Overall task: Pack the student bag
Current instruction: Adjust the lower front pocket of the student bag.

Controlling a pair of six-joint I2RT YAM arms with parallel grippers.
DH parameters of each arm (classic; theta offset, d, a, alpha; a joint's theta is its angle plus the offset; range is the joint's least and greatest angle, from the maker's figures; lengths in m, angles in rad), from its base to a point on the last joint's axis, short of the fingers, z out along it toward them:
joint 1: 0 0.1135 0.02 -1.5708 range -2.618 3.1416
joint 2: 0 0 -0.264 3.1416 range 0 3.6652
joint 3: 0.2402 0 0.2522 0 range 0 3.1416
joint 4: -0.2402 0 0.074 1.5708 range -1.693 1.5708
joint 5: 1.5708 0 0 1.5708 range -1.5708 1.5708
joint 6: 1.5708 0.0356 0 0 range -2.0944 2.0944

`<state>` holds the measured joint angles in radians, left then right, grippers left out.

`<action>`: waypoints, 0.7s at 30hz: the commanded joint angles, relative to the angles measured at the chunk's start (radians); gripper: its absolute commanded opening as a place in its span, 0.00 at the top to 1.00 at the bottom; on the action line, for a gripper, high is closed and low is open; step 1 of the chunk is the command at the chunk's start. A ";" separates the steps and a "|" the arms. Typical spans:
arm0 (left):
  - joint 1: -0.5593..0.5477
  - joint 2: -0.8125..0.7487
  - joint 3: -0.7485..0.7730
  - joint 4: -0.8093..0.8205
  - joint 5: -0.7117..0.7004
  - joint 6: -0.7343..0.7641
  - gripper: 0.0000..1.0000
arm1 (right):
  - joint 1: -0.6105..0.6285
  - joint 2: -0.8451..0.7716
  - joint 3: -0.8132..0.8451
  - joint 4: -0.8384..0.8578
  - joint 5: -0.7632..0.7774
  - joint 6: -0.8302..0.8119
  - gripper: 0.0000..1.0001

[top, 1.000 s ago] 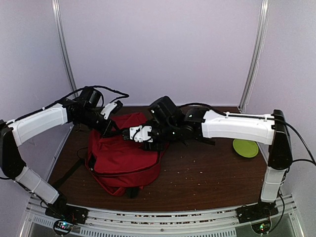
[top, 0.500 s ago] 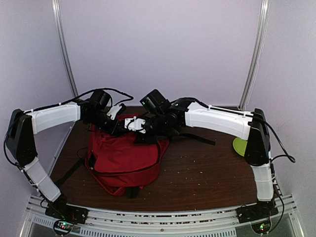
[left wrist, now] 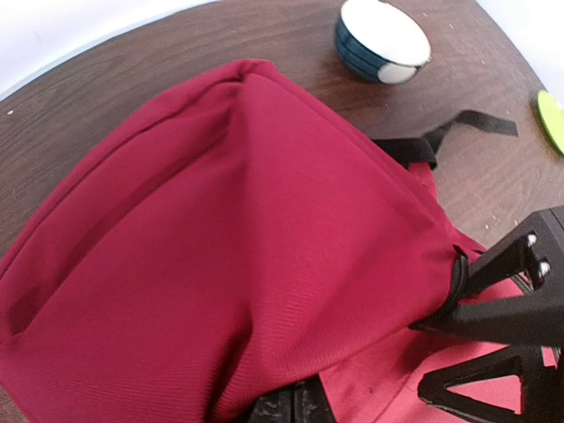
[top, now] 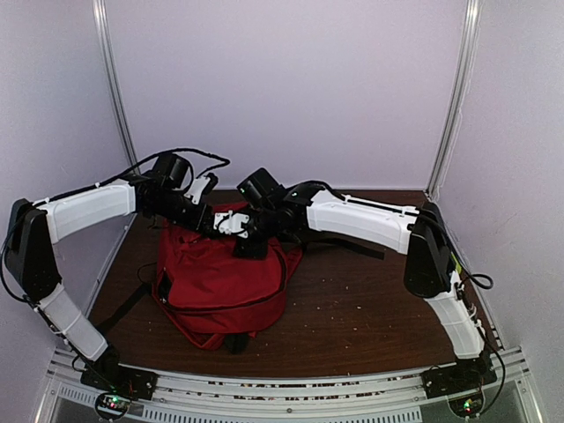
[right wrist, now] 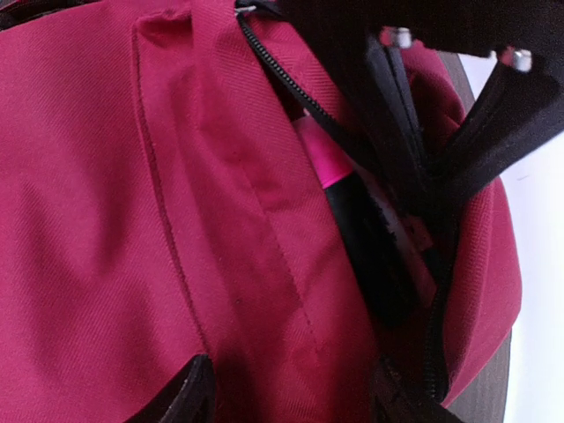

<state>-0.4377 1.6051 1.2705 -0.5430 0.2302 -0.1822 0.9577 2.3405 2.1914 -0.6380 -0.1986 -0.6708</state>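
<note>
The student bag [top: 220,282], red with black straps, lies on the left of the brown table [top: 370,308]. My left gripper [top: 204,222] is at its far top edge, shut on a fold of the red fabric [left wrist: 264,264], with its fingertips [left wrist: 295,407] just visible under the cloth. My right gripper [top: 242,240] is right beside it, over the bag's mouth. Its jaws [right wrist: 291,397] stand open on either side of a red fabric flap [right wrist: 264,247]. Past the open zip [right wrist: 282,79], a pink and black item [right wrist: 352,220] lies inside the bag.
A blue and white bowl [left wrist: 382,40] sits on the table behind the bag, and the edge of a green plate [left wrist: 553,119] shows to the right. A black strap [left wrist: 458,132] trails from the bag's top. The two grippers are almost touching. Walls close off the back and sides.
My right arm has swung left and further over the bag's top, and its jaws have widened. My left gripper has stayed shut on the fabric and shifted only slightly.
</note>
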 commanded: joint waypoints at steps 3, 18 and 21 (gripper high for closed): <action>0.010 -0.027 0.016 0.067 0.015 -0.028 1.00 | -0.043 0.058 0.056 0.054 0.042 0.028 0.35; 0.011 0.008 0.011 0.068 0.076 -0.038 1.00 | -0.057 0.164 0.183 -0.077 -0.035 0.034 0.59; 0.010 0.010 0.001 0.065 0.075 -0.032 1.00 | -0.056 0.117 0.112 -0.073 -0.038 0.015 0.78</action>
<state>-0.4290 1.6051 1.2705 -0.5217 0.2924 -0.2123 0.9092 2.4870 2.3539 -0.6586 -0.2253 -0.6407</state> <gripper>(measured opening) 0.017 0.307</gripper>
